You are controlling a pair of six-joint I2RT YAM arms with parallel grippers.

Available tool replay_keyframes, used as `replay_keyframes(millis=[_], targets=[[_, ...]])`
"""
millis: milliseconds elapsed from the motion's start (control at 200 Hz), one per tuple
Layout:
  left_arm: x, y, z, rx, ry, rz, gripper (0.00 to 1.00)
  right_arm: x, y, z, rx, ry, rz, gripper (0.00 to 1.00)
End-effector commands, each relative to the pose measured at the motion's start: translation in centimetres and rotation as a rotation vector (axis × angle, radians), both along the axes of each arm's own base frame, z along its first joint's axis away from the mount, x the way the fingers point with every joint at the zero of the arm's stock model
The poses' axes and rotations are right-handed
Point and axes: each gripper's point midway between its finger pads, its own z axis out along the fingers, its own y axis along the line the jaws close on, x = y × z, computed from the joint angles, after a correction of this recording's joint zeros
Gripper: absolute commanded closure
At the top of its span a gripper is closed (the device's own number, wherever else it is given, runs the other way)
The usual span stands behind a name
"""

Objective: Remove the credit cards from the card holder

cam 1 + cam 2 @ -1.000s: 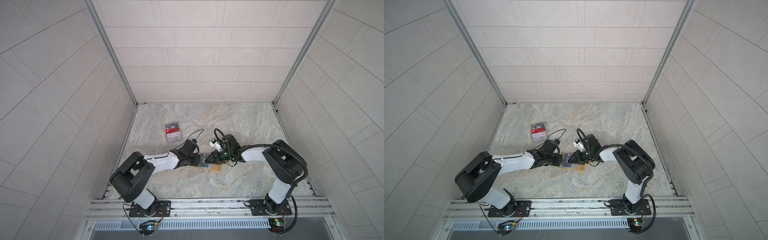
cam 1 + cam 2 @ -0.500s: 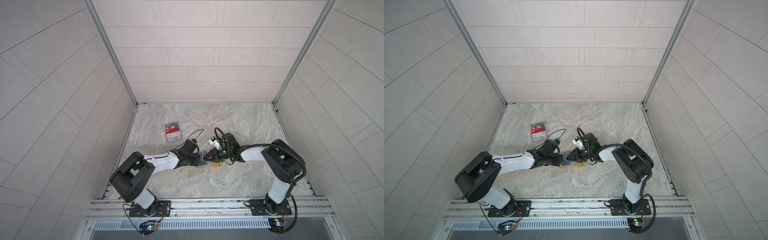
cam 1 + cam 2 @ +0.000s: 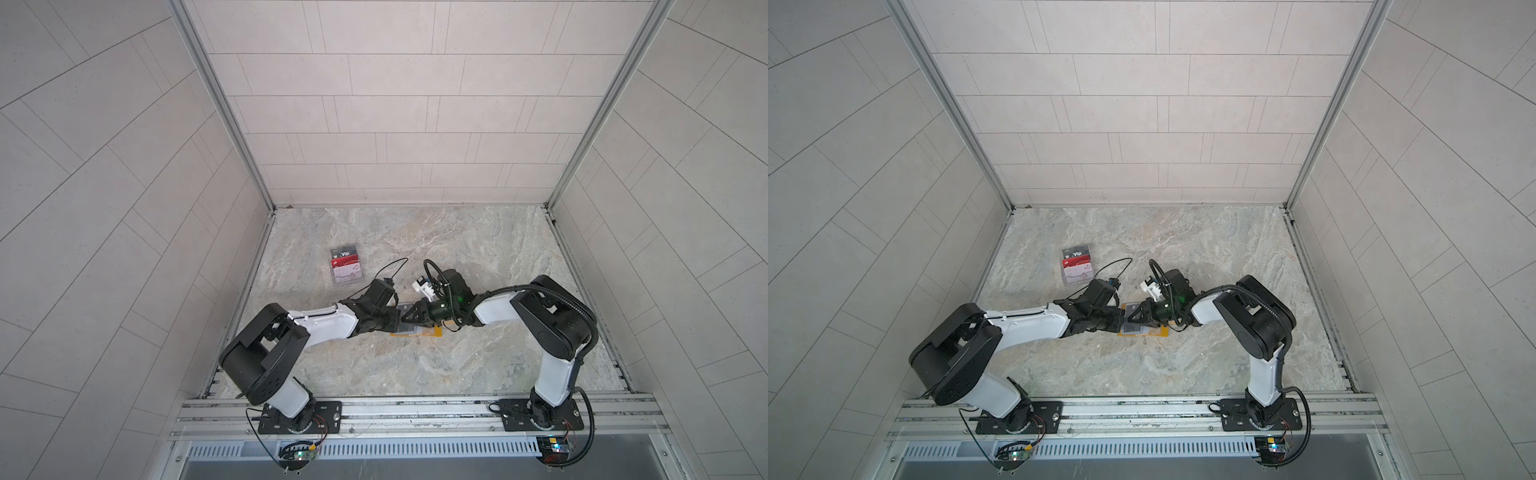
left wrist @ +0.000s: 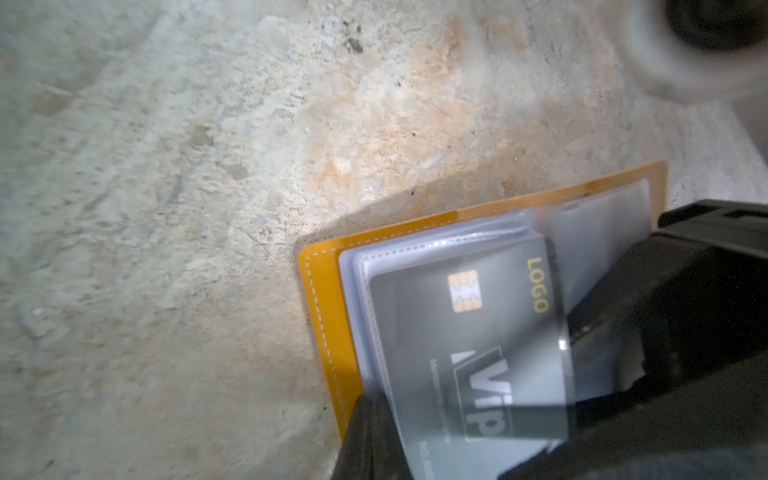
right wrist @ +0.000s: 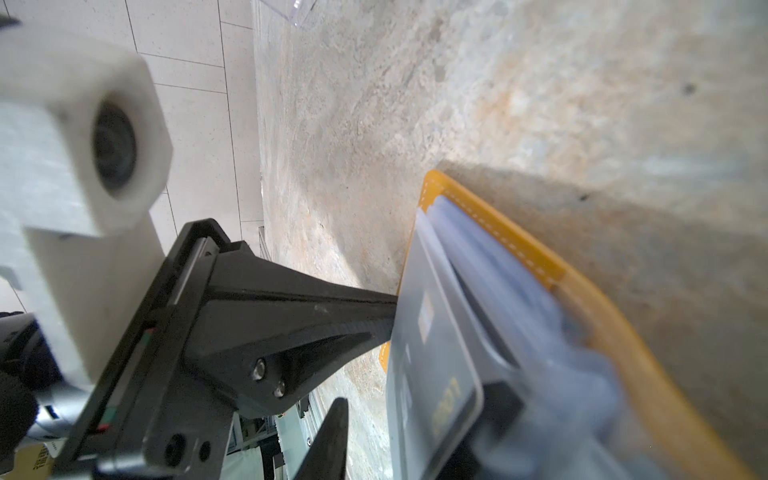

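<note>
In both top views the mustard-yellow booklet-style card holder is lying open on the marbled stone bench, between your two arms. Well apart from it, toward the back left, the clear tiered plastic stand is showing a dark grey, a red and a white card. Your left arm is stretching low over the bench and your right arm is bending at the elbow toward it. The left hand and the right hand are meeting tip to tip over the holder.

In the left wrist view the holder's bluish clear plastic sleeves are fanning over the yellow cover. A dark grey plastic card lettered "VIP" and "LOGO" is sitting at least partly inside the top sleeve. The left hand is closed tight, one finger at the sleeve's edge. You cannot tell whether it is pinching anything.

In the right wrist view the card's "LOGO" end is tilting up off the sleeves, with a dark finger lying under it. The right hand's jaws are standing narrow, but you cannot tell whether they are clamping the card.
</note>
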Motion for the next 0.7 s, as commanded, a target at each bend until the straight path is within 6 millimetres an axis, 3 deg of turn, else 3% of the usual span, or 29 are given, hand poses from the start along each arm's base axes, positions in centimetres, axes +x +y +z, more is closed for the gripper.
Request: replay_keyframes(millis=[0, 280, 631, 696], targets=[[-1.5, 1.4, -1.8, 0.071, 0.051, -0.006, 0.96, 0.8, 0.9, 0.6, 0.025, -0.041, -0.003, 0.72], [-1.4, 1.5, -1.7, 0.076, 0.045, 0.001, 0.96, 0.6, 0.2, 1.8, 0.067, -0.088, -0.018, 0.72], [-1.3, 1.5, -1.5, 0.078, 0.043, 0.006, 0.96, 2.1, -1.0, 5.3, 0.239, -0.133, -0.101, 0.73], [-1.3, 1.5, -1.5, 0.079, 0.041, 0.007, 0.96, 1.7, -1.6, 4.6, 0.241, -0.11, -0.118, 0.74]])
